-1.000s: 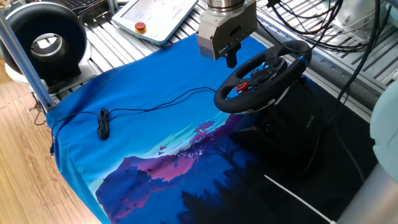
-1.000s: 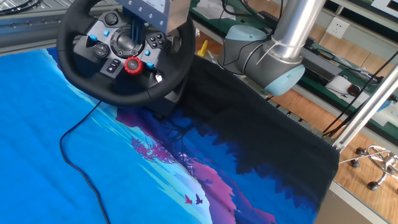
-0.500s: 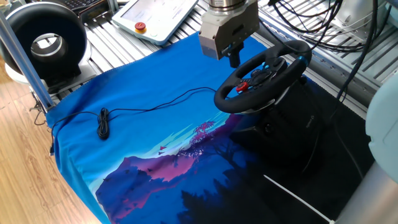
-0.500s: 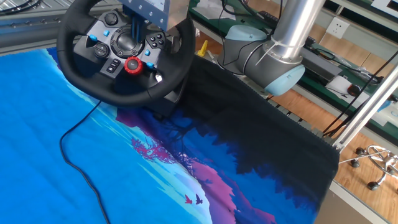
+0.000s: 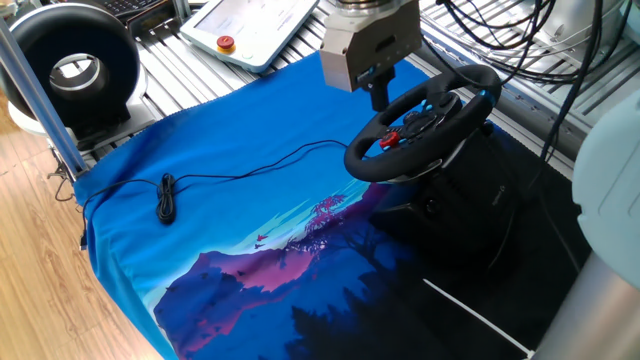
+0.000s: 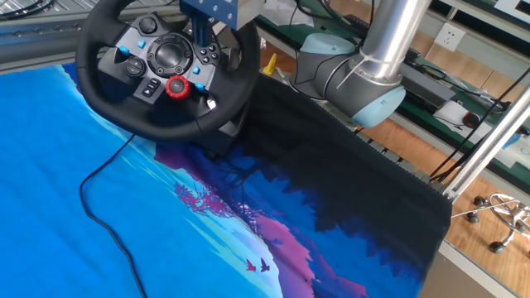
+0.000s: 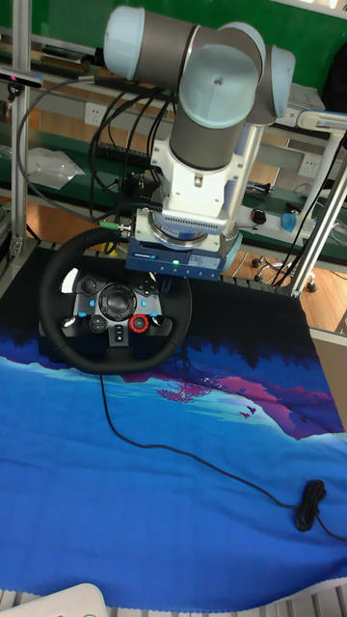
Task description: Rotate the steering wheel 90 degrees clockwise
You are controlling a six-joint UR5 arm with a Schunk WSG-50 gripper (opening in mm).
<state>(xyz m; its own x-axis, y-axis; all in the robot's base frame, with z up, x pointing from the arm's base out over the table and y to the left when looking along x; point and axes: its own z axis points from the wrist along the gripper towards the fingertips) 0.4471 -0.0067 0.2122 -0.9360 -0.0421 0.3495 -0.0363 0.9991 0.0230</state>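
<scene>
The steering wheel (image 5: 412, 125) is black and padded, with a blue stripe on the rim and red and blue hub buttons. It stands tilted on its black base at the right of the blue cloth. It also shows as the steering wheel (image 6: 170, 56) and the steering wheel (image 7: 116, 307). My gripper (image 5: 380, 97) hangs just above the wheel's upper left rim, its dark fingers together with nothing between them. From the other side, the gripper (image 6: 203, 31) sits over the upper right of the hub, inside the rim.
A black ring-shaped device with a white centre (image 5: 75, 65) stands at the back left beside a metal post (image 5: 35, 85). A white pendant (image 5: 250, 25) lies behind the cloth. A black cable (image 5: 165, 197) runs across the cloth to the wheel. The arm's base (image 6: 356, 79) is at the right.
The gripper has shifted slightly sideways and up. The wheel has not turned.
</scene>
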